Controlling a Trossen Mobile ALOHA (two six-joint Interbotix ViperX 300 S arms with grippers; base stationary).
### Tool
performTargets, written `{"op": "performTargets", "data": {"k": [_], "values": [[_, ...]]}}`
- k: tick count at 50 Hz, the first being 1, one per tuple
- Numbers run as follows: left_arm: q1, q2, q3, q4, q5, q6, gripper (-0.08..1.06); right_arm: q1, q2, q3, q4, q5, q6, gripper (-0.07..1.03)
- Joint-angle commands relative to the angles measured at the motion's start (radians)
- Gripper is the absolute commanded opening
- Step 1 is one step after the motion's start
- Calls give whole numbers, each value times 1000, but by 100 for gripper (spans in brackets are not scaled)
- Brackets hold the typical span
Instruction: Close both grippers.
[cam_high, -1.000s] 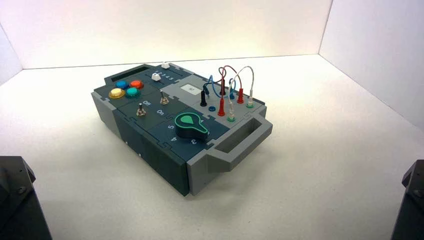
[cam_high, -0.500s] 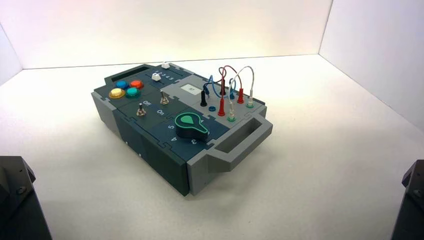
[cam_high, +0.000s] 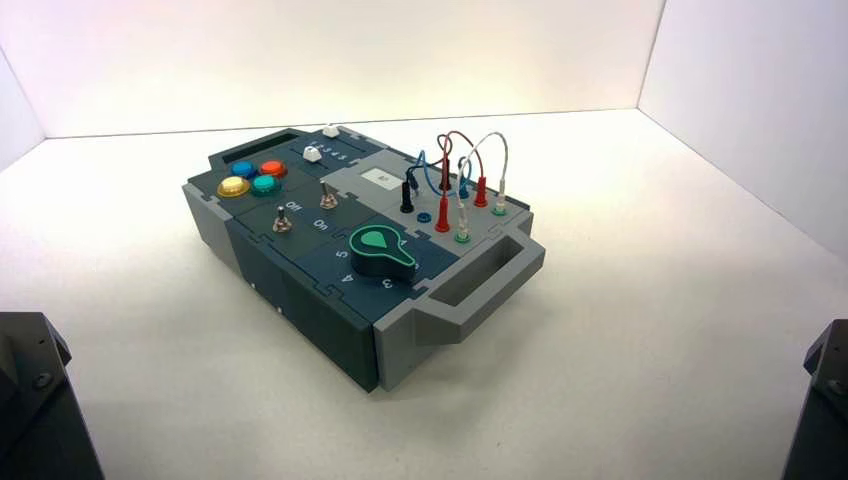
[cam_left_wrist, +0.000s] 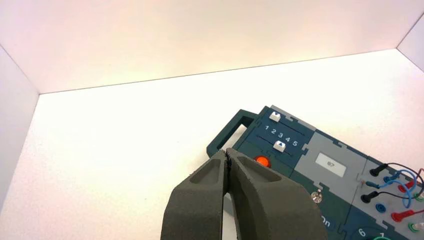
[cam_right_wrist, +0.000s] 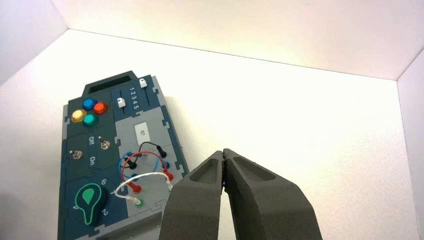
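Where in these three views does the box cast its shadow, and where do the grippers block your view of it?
High view: the box casts a soft shadow on the floor along its near side. Left wrist view: the shut left gripper covers the box's near corner beside the orange button. Right wrist view: the shut right gripper overlaps the box's near edge.

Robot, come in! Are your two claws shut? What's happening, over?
Left gripper shut, holding nothing. Right gripper shut, holding nothing. Both parked clear of the box. Nothing in the way.
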Motion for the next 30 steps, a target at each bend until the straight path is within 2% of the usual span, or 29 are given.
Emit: {"op": "performTargets", "data": {"k": [1,30], "values": [[-2,14,-25,2,-5,6,-3,-6,8,-21,-2,-12,0,-2],[-2,15,-21,-5,-6,5,-3,-6,3,-28,5,2,2,-2]]}}
